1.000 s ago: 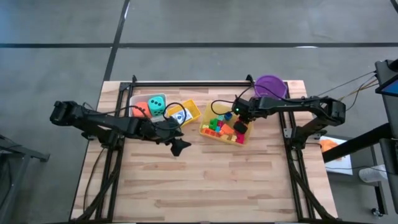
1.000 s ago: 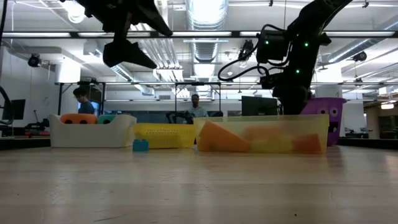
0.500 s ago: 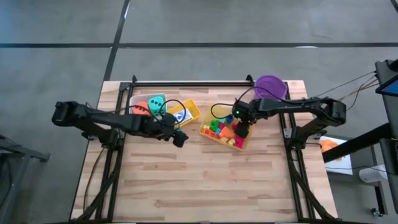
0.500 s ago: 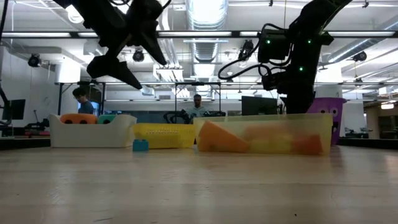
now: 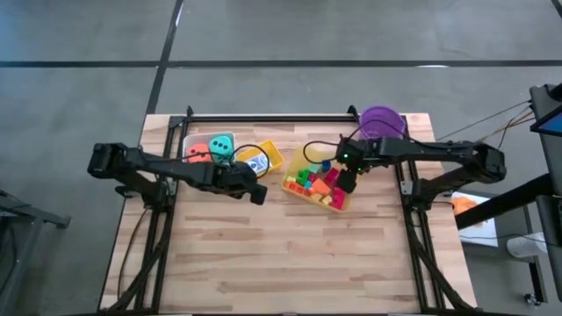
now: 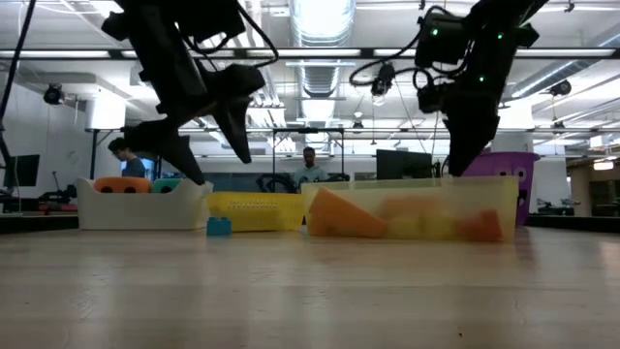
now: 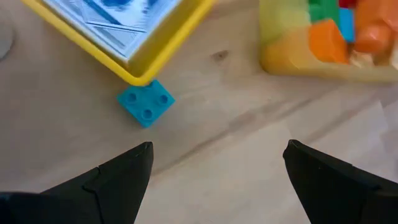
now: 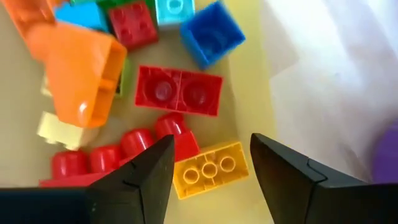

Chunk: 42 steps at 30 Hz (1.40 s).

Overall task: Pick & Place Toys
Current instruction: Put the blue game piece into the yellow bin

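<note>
A small blue brick point(image 7: 146, 102) lies flat on the table beside the yellow bin's near corner point(image 7: 140, 74); it also shows in the low view point(image 6: 219, 226). My left gripper point(image 7: 214, 168) hangs open above the table just near of it, fingers pointing down point(image 6: 199, 145). Many bright bricks lie in the clear bin point(image 5: 318, 184), among them a yellow brick point(image 8: 208, 168), a red brick point(image 8: 179, 90) and a blue brick point(image 8: 211, 34). My right gripper point(image 8: 211, 168) stands open over them, clear of the pile point(image 5: 347, 180).
The yellow bin holds a blue-white card box point(image 5: 255, 163). A white bin point(image 5: 195, 140) at the far left holds an orange die point(image 5: 197, 153) and a teal die point(image 5: 220, 146). A purple bucket point(image 5: 382, 120) stands at the far right. The table's near half point(image 5: 290, 254) is bare wood.
My left gripper has come down toward the table and the blue brick, tipping until its fingers point down. My right gripper has risen a little above the clear bin.
</note>
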{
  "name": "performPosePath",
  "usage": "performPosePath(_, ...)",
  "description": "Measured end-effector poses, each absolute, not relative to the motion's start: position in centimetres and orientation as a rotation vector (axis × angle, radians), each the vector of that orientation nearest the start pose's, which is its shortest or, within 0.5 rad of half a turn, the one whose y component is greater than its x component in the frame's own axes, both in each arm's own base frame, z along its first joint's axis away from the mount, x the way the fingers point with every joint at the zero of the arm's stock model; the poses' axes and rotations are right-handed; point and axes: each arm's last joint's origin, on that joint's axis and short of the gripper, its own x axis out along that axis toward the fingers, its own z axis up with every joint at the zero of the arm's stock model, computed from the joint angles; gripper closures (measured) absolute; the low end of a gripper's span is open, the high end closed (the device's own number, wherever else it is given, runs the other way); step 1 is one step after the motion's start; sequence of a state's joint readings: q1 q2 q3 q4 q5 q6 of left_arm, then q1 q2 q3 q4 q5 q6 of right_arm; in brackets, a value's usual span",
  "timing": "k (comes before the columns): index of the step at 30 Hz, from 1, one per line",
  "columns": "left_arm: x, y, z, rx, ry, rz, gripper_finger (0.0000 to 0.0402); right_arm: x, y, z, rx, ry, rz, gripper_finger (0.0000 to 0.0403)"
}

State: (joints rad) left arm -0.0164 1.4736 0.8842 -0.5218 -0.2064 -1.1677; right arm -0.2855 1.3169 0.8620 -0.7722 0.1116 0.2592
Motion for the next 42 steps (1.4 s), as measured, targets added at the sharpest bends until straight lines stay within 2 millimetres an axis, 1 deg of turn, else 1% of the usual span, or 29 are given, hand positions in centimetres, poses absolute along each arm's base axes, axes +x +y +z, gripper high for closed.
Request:
performPosePath(2, 27.6, 0.5, 18.9, -0.942, 0.857, 0.823, 0.0045, 21.9, -6.8, 22.1, 0.344, 1.142, -0.514, 0.0194)
performPosePath(8, 28.3, 1.4, 16.5, -1.001, 0.89, 0.953, 0.0045, 21.1, -6.4, 23.9, 0.354, 1.03, -0.548, 0.0194)
performPosePath(13, 28.7, 1.8, 14.4, -1.021, 0.872, 1.122, 0.0045, 20.6, -5.5, 25.1, 0.331, 0.962, -0.523, 0.0194)
performPosePath(18, 29.2, 2.0, 13.1, -1.036, 0.82, 1.217, 0.0045, 20.4, -4.4, 25.8, 0.308, 0.929, -0.477, 0.0194)
performPosePath(24, 29.7, 2.0, 12.5, -0.99, 0.763, 1.235, 0.0051, 20.3, -3.4, 26.1, 0.279, 0.918, -0.43, 0.0194)
performPosePath(28, 29.6, 2.1, 12.5, -0.983, 0.751, 1.243, 0.0084, 20.4, -2.9, 26.1, 0.265, 0.921, -0.407, 0.0194)
performPosePath(35, 29.7, 2.1, 12.4, -0.984, 0.746, 1.243, 0.0181, 20.5, -2.5, 26.1, 0.252, 0.923, -0.385, 0.0194)
performPosePath(39, 29.6, 2.1, 12.4, -0.983, 0.764, 1.235, 0.0226, 20.5, -2.5, 26.1, 0.248, 0.923, -0.385, 0.0194)
performPosePath(42, 29.5, 2.0, 12.3, -0.969, 0.808, 1.205, 0.0258, 20.5, -2.5, 26.1, 0.237, 0.923, -0.392, 0.0194)
